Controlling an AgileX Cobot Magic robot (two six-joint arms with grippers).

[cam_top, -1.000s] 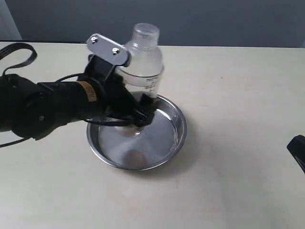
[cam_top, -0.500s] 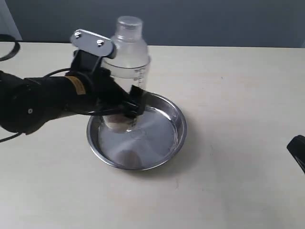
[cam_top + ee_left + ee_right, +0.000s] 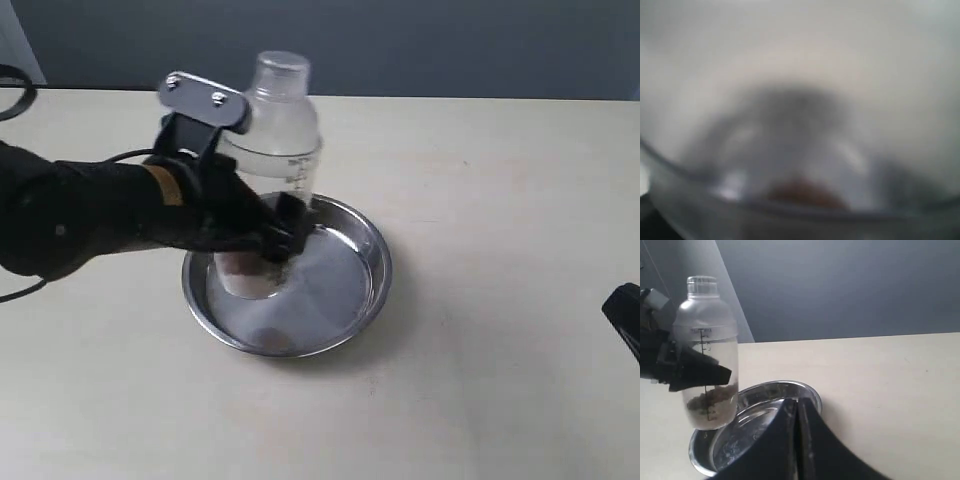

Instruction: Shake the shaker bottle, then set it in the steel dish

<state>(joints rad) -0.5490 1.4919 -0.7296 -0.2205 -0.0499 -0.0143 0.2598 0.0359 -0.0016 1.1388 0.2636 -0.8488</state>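
1. table (image 3: 500, 200): pale, matte and flat. It bears the steel dish.

2. steel dish (image 3: 372, 248): round, shallow and mirror-bright, with a rolled rim. It sits toward 9 o'clock of the table's middle in the exterior view.

3. shaker bottle (image 3: 275, 130): upright, held in the air with its base above the dish on the 9 o'clock side. It does not touch the dish floor.
   - Handling, as I judge it: light, stiff thin plastic with a smooth wall that could slip. The loose fill sits low, so it should stand steady. The best hold is around the body below the dome.
   - Looks: clear body, printed scale, frosted dome, small round cap.

4. my left gripper (image 3: 270, 232): clamped around the bottle's lower body, one finger across the front. My wrist view is only blur.

5. my right gripper (image 3: 797, 440): fingers together and empty, at 4 o'clock, well apart from the dish.

6. grains (image 3: 710, 399): brown and pale, heaped in the bottle's bottom.
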